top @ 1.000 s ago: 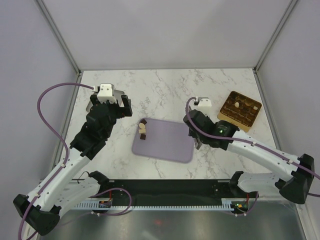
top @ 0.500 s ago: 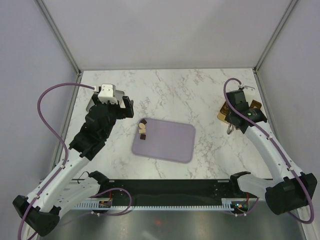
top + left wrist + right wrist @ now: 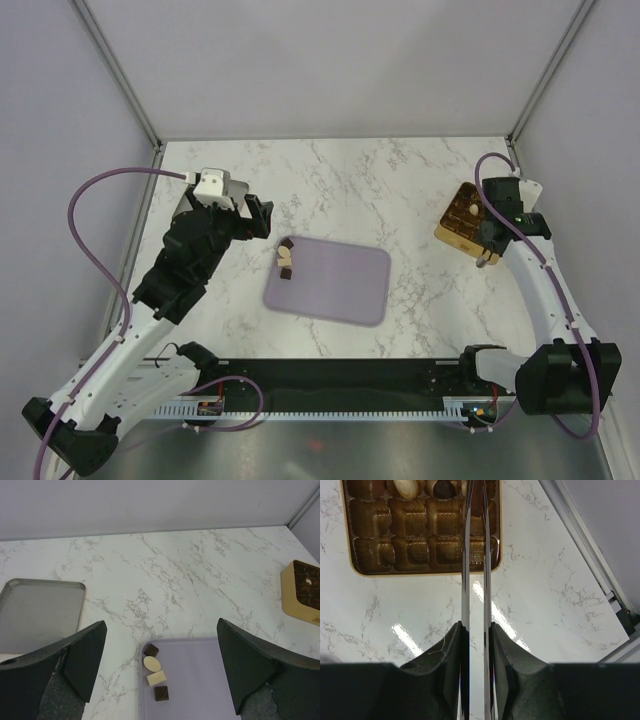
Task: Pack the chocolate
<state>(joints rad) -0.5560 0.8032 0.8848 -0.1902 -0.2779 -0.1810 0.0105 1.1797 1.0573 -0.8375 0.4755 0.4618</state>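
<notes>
Inspecting both end effectors, I report as follows.

Left side: my left gripper [image 3: 161, 625] is fully released, its two fingers [image 3: 85, 665] spread wide at the lower corners of the left wrist view with nothing between them. It hovers over the marble table [image 3: 175, 570] at the upper left corner of the lilac tray [image 3: 200, 680].

Right side: my right gripper [image 3: 476, 630] is clenched on the metal tongs [image 3: 475, 555]. The blades run nearly parallel and close together, from between my fingers up the centre of the right wrist view. They cross the near rim of the gold box [image 3: 420, 573] and end over its right-hand column of compartments. I cannot tell whether a piece sits between the tips.

Task item: four pieces of chocolate [image 3: 152, 663] lie in a short row on the left edge of the lilac tray, lower centre of the left wrist view, in the order dark, cream oval, cream block, dark. Further pieces occupy box compartments at the top edge of the right wrist view.

Other: a grey metal tray [image 3: 40, 612] lies at the left of the left wrist view, apart from the lilac tray.
</notes>
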